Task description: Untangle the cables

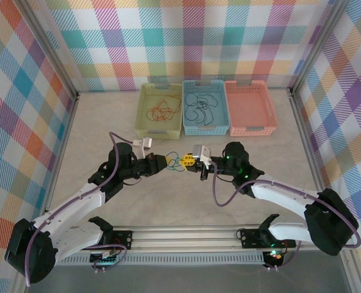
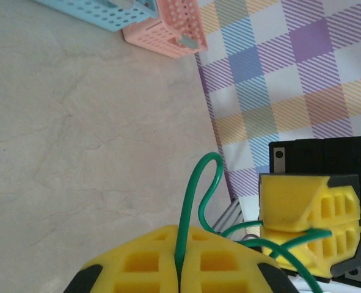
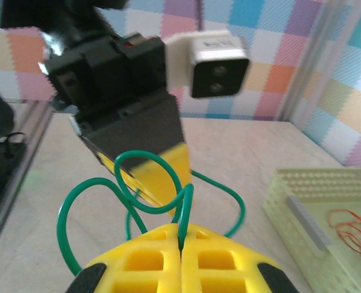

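At mid-frame from above, the left hand (image 1: 168, 162) and right hand (image 1: 189, 160) both clench one looped green cable (image 3: 186, 204), not yet sorted, while orange cables (image 1: 160, 112) lie in the yellow basket (image 1: 142, 116) and dark cables (image 1: 200, 107) in the blue basket (image 1: 185, 116).

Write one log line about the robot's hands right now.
left gripper: shut on green cable | right gripper: shut on green cable | cable: looped between them

High rear overview of the whole table (image 1: 94, 140); two close opposed wrist views, the green cable (image 3: 185, 213) common.
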Tool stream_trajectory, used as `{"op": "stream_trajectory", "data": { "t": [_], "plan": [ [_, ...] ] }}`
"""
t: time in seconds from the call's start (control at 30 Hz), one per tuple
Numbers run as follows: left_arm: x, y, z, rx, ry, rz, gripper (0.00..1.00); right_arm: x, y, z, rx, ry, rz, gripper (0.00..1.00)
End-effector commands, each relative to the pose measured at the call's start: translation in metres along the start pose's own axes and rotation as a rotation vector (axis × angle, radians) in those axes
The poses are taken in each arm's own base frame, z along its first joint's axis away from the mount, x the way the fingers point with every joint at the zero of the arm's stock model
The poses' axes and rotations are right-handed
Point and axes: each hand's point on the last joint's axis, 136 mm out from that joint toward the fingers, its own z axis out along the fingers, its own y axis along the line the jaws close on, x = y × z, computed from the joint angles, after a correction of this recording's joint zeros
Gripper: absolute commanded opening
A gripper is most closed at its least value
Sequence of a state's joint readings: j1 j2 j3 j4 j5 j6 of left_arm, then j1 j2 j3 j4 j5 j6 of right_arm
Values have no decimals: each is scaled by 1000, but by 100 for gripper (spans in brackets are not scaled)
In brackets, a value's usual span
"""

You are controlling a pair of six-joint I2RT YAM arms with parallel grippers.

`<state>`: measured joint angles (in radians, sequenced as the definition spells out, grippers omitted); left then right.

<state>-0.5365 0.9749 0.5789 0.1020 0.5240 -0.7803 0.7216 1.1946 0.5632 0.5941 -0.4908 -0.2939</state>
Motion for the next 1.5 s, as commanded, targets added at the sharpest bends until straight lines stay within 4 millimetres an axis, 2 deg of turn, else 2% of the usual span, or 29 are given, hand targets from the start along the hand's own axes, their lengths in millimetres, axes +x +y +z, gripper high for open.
{"op": "stream_trajectory", "data": {
  "t": [0.0, 0.13, 0.27, 0.37, 0.5, 0.57, 0.7, 0.8, 0.87, 0.97, 1.07, 1.37, 1.47],
  "plan": [
    [-13, -13, -15, -16, -73, 77, 0, 2, -25, -8, 177, 23, 28, 0],
    [-15, -28, -26, 48, -119, 112, 0, 9, -50, -16, 327, 26, 168, 0],
    [-17, -43, -39, 76, -141, 167, 0, 9, -45, -17, 310, 8, 328, 0],
    [-17, -49, -49, 59, -145, 205, 0, 10, -46, -26, 343, -1, 328, 0],
    [-19, -64, -62, 83, -171, 257, 0, 29, -60, -38, 455, 64, 299, 0],
    [-19, -71, -65, 105, -172, 273, 0, 30, -66, -42, 476, 64, 309, 0],
    [-18, -81, -68, 135, -166, 287, 0, 24, -61, -41, 436, 49, 286, 0],
    [-20, -84, -69, 143, -170, 292, 0, 10, -48, -38, 346, 16, 238, 0],
    [-21, -84, -68, 140, -169, 290, 0, 0, -40, -35, 286, 1, 221, 9],
    [-24, -83, -66, 136, -177, 290, 0, -14, -31, -32, 215, -16, 201, 39],
    [-29, -79, -64, 98, -184, 293, 0, -21, -32, -33, 212, -21, 195, 52],
    [-43, -67, -60, 2, -220, 307, 0, -32, -31, -52, 269, -27, 170, 61],
    [-44, -70, -57, 9, -209, 316, 0, -35, -24, -59, 261, -39, 117, 61]
  ]
}}
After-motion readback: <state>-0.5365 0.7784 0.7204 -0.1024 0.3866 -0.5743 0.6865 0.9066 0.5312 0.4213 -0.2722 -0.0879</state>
